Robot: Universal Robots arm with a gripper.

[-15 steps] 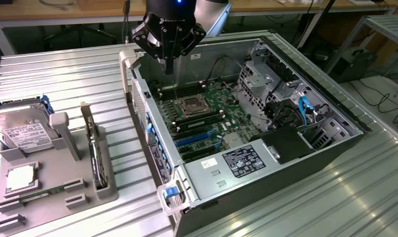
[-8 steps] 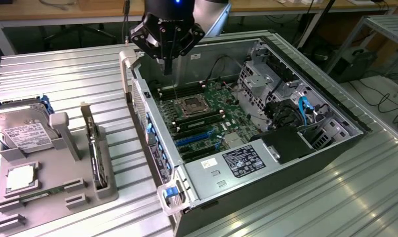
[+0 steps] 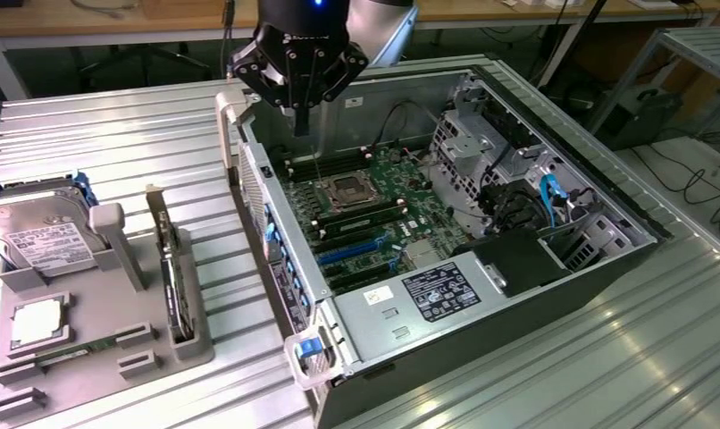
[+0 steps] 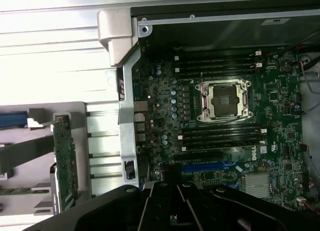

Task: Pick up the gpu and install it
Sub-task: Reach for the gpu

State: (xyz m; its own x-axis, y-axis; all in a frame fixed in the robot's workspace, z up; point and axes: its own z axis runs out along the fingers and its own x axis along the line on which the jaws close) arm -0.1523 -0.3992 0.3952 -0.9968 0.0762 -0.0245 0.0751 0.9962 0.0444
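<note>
On the exterior view's left, a hard drive sits in a gray holder on the ribbed metal surface. The gpu stands on edge in a slot at that holder's right side, well apart from the end effector. The end effector hangs over the open computer case, clenched with its fingers pressed together and gripping nothing. Below it lies the motherboard with its bare CPU socket. Further right is the power supply.
</note>
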